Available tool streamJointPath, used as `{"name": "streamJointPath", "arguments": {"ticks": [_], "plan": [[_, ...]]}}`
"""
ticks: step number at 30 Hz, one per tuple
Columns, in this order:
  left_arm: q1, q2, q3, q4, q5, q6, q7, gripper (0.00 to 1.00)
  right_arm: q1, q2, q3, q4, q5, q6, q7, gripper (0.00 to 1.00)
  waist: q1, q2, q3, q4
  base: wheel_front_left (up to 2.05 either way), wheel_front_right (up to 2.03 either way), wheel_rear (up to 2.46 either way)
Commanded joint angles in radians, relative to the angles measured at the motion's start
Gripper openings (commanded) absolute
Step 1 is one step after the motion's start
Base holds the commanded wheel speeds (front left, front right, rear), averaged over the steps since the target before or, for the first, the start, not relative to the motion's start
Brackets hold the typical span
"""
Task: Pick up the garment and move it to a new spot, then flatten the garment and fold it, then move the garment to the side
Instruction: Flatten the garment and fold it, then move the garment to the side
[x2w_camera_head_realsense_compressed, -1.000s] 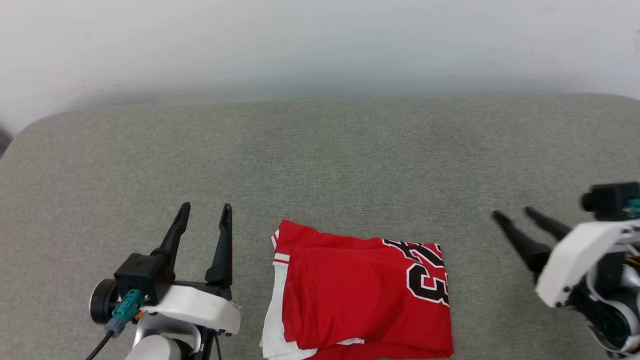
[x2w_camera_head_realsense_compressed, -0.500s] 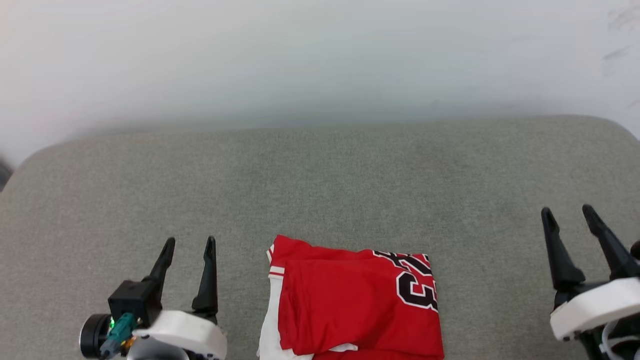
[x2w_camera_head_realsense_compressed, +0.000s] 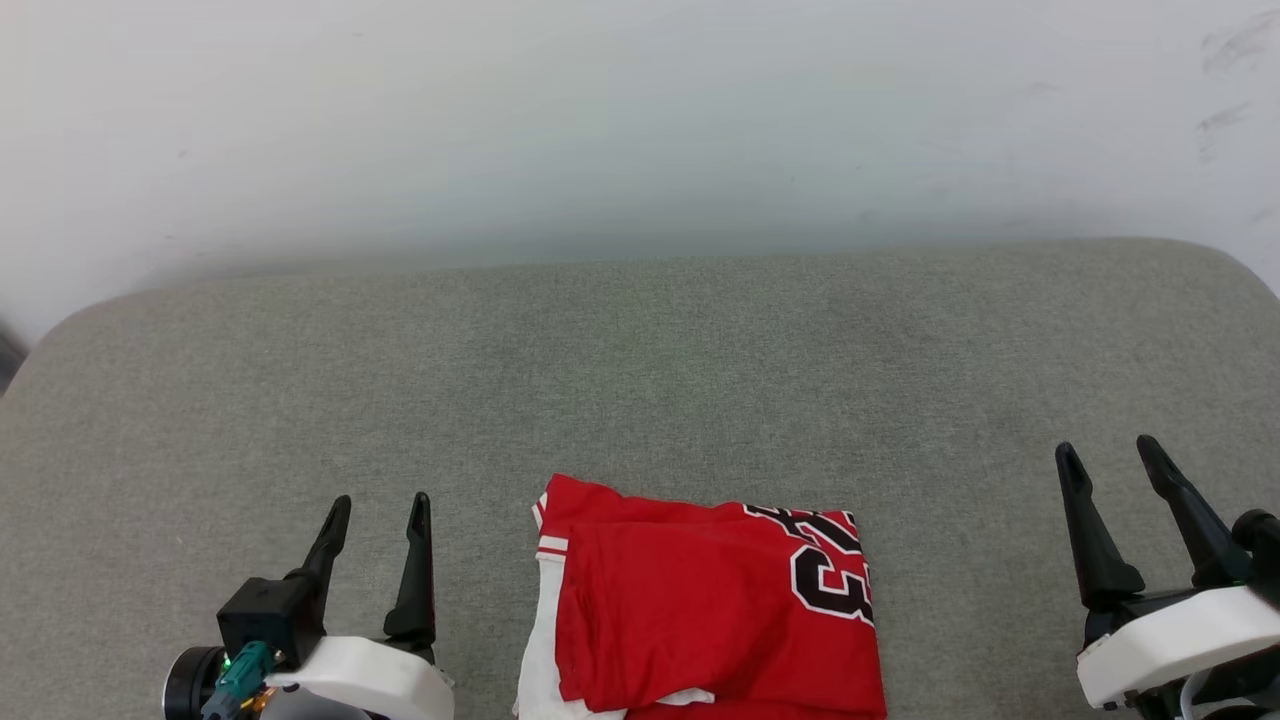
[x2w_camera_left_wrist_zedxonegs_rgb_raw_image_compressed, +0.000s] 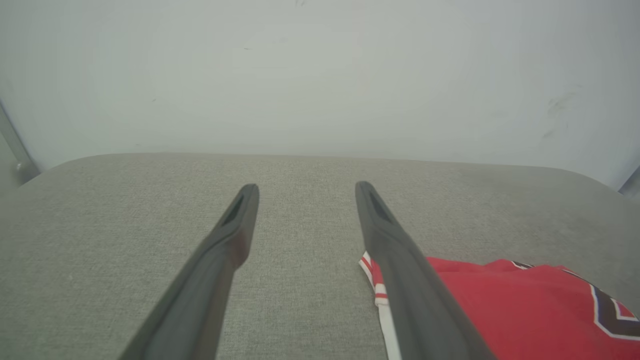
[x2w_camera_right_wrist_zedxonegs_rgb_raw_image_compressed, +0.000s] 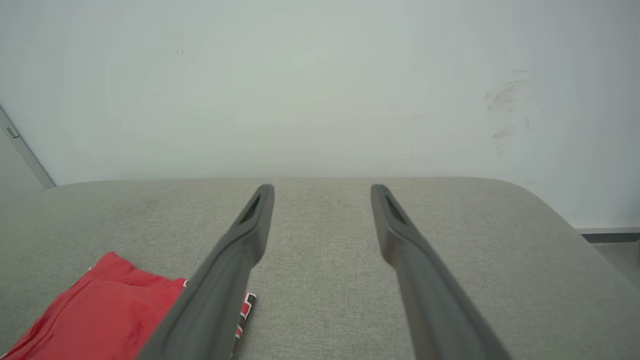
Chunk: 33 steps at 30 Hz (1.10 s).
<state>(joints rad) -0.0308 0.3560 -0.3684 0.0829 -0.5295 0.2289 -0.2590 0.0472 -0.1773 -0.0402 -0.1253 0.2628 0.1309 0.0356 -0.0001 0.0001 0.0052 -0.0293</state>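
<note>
Since a second ago the right gripper (x2w_camera_head_realsense_compressed: 1106, 446) has swung round: its fingers then slanted toward the far left from the right edge of the head view, and now they point straight toward the far side, nearly parallel to those of the left gripper (x2w_camera_head_realsense_compressed: 381, 499). That whole view has shifted as well, which is the camera moving; the garment (x2w_camera_head_realsense_compressed: 700, 610) keeps the same fold on the grey cushion (x2w_camera_head_realsense_compressed: 640, 380).

It lies folded into a rough rectangle at the near edge of the cushion, between the two grippers, its nearest part cut off by the bottom of the head view. A plain red panel is on top. A white sleeve with red-white striped trim runs along its left side, and a black, white-outlined "23" sits at its far right corner.

The left gripper is just left of the garment, with a strip of bare cushion between them. The right gripper is well apart from it, on the right. Both stand with their jaws spread wide and nothing between the fingers, and neither touches the cloth.

Along the left gripper's (x2w_camera_left_wrist_zedxonegs_rgb_raw_image_compressed: 306, 186) own view, the striped corner of the garment (x2w_camera_left_wrist_zedxonegs_rgb_raw_image_compressed: 500, 300) shows beside and behind the right-hand finger. Along the right gripper's (x2w_camera_right_wrist_zedxonegs_rgb_raw_image_compressed: 322, 187) view the red cloth (x2w_camera_right_wrist_zedxonegs_rgb_raw_image_compressed: 100, 315) lies at the lower left, partly hidden by the left-hand finger.

A pale wall (x2w_camera_head_realsense_compressed: 640, 120) rises behind the cushion, faintly scuffed at its far right.
</note>
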Motion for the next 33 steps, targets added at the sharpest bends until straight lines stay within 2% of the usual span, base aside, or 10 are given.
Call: {"name": "streamJointPath", "arguments": {"ticks": [1, 6, 9, 15, 16, 22, 28, 33], "plan": [[-0.012, -0.005, 0.006, 0.0, 0.007, -0.004, -0.006, 1.0, 0.003, 0.006, -0.001, -0.004, 0.003, 0.0, -0.001, 1.0, 0.0001, -0.0001, 0.002, 0.0, 0.0, 0.0, 0.0], [-0.018, -0.01, 0.02, -0.001, 0.013, -0.009, -0.007, 1.0, 0.007, 0.019, -0.017, -0.001, 0.041, 0.0, 0.033, 1.0, 0.0001, -0.0001, 0.008, -0.002, 0.0, 0.0, 0.0], [-0.026, -0.014, 0.037, -0.009, 0.017, -0.008, -0.007, 1.0, 0.015, 0.029, -0.053, 0.017, 0.109, 0.0, 0.098, 1.0, 0.0001, -0.0001, 0.023, 0.0, 0.0, 0.0, 0.0], [-0.055, -0.024, 0.052, -0.024, 0.034, -0.025, -0.008, 1.0, -0.03, 0.022, -0.187, 0.112, 0.282, 0.0, 0.355, 1.0, 0.0001, -0.0001, 0.066, 0.024, 0.0, 0.0, 0.0], [-0.062, -0.022, 0.052, -0.025, 0.04, -0.029, -0.008, 1.0, -0.035, 0.005, -0.206, 0.131, 0.286, 0.0, 0.408, 1.0, 0.0001, -0.0001, 0.073, 0.031, 0.0, 0.0, 0.0], [-0.102, -0.041, 0.063, -0.037, 0.064, -0.045, -0.007, 1.0, -0.07, -0.001, -0.27, 0.218, 0.388, 0.0, 0.774, 1.0, 0.0001, -0.0001, 0.123, 0.08, 0.0, 0.0, 0.0], [-0.129, -0.071, 0.083, -0.046, 0.089, -0.066, -0.006, 1.0, -0.124, 0.092, -0.303, 0.218, 0.483, 0.0, 1.024, 1.0, 0.0001, -0.0001, 0.184, 0.125, 0.0, 0.0, 0.0], [-0.147, -0.101, 0.092, -0.039, 0.111, -0.088, -0.006, 1.0, -0.183, 0.127, -0.321, 0.272, 0.597, 0.0, 1.124, 1.0, 0.0001, -0.0001, 0.217, 0.154, 0.0, 0.0, 0.0]]}}
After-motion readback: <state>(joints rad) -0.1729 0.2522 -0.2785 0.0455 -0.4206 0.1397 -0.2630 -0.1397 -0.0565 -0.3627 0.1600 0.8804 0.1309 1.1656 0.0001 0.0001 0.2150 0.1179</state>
